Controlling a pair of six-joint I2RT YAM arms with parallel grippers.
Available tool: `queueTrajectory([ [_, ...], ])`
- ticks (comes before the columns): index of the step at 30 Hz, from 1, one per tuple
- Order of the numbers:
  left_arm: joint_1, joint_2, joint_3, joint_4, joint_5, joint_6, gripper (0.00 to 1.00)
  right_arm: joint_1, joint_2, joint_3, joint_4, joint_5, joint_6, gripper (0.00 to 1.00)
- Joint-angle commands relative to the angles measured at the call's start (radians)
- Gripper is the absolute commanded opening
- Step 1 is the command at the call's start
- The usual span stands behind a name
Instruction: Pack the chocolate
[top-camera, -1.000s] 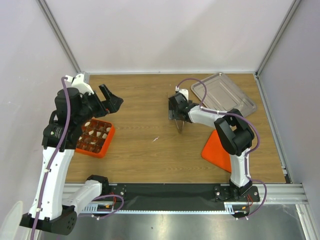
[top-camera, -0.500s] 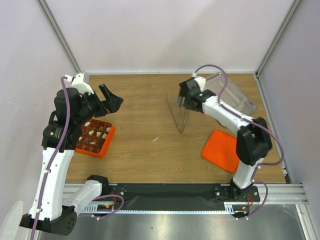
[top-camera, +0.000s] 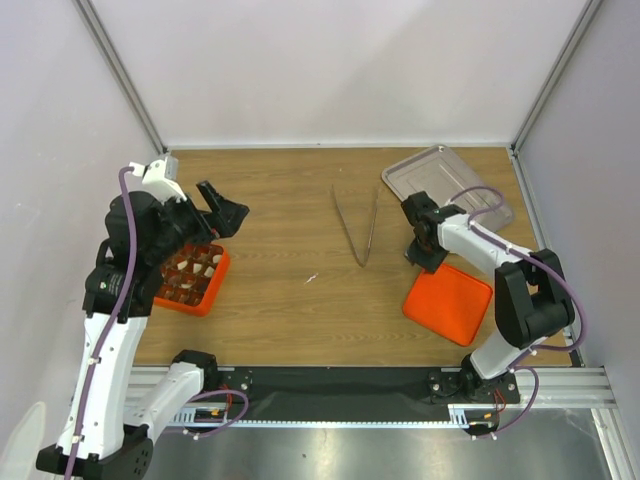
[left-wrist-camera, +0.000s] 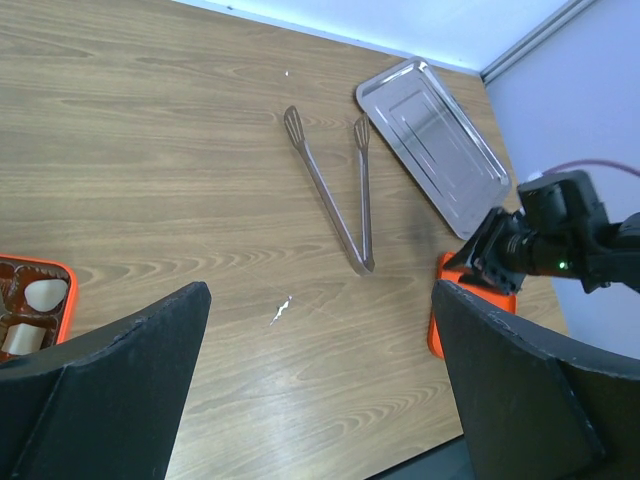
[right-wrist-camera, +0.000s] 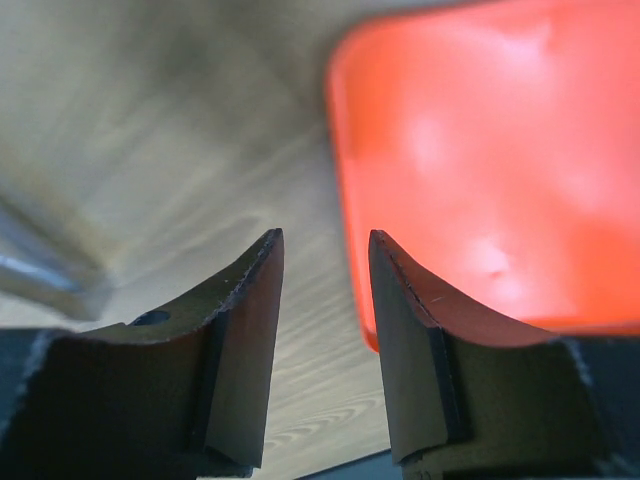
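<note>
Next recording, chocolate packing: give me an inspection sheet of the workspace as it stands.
Surface: wooden table, no spill seen.
Job's things: dark brown and cream-white chocolate pieces sit in the orange gridded box at the left; flat orange plastic lid lies apart at the right.
Clutter: thin metal tongs spread open mid-table; silver metal tray, no contents seen; small white scrap.
Tools: left tool wide open, empty, raised beside the box; right tool narrowly parted, empty, at the lid's edge.
Cables: purple cables follow both arms.
Surroundings: white walls, aluminium frame posts.
</note>
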Motion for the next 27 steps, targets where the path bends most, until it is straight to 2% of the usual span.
queueTrajectory([
  [1,0.007,-0.015,-0.014,0.029,0.029,-0.008,1.0,-0.001,-0.035,-0.049,-0.017,0.006,0.087,0.45],
  [8,0.007,-0.013,-0.031,0.029,0.032,-0.007,1.0,0.002,-0.041,-0.148,0.114,-0.005,0.111,0.45],
  [13,0.007,-0.001,-0.034,0.03,0.038,-0.014,1.0,0.0,-0.004,-0.158,0.137,0.004,0.11,0.43],
  [16,0.007,0.003,-0.027,0.031,0.034,-0.014,1.0,0.0,0.005,-0.168,0.16,-0.005,0.09,0.38],
  [20,0.007,0.026,-0.022,0.055,0.032,-0.016,1.0,-0.001,-0.008,-0.191,0.214,0.003,0.067,0.19],
  [21,0.007,0.036,-0.024,0.055,0.032,-0.018,1.0,-0.003,-0.012,-0.197,0.227,0.003,0.068,0.17],
  [25,0.007,0.068,-0.013,0.046,0.058,-0.033,1.0,-0.007,-0.009,-0.192,0.212,0.015,0.071,0.18],
  [27,0.007,0.056,-0.019,0.055,0.058,-0.041,1.0,-0.01,-0.002,-0.192,0.203,0.015,0.079,0.22],
])
